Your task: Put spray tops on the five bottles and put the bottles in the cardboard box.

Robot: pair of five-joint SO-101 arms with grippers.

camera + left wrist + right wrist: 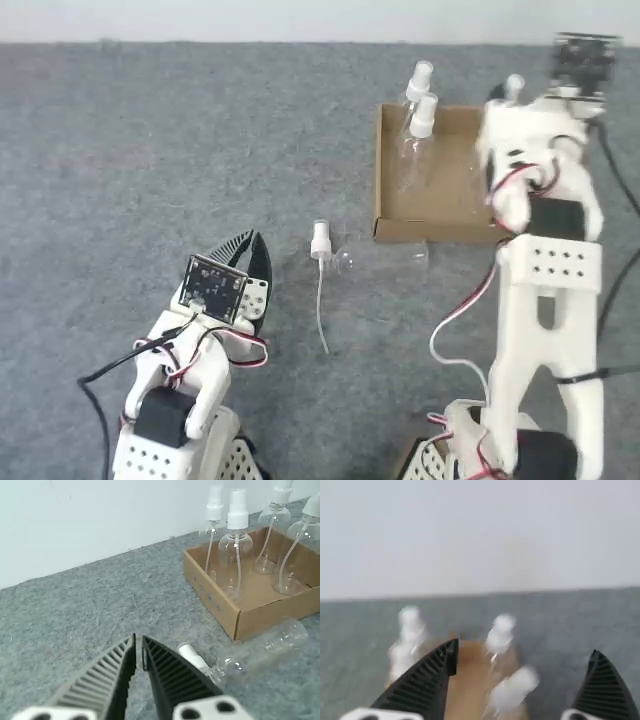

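My left tool (139, 640) is sitting nearest me over the grey desk (140, 150), its jaws drawn together with only a sliver between them, gripping nothing. Just beyond its tips a loose spray top (320, 240) is lying flat, its thin tube trailing back toward me. The fifth bottle (260, 647) is lying on its side next to it, mouth toward the top, just beside the near wall of the cardboard box (212, 600). Inside the box, four capped bottles (235, 555) are standing upright. My right tool (524, 647) is hanging above them, jaws spread wide, holding nothing.
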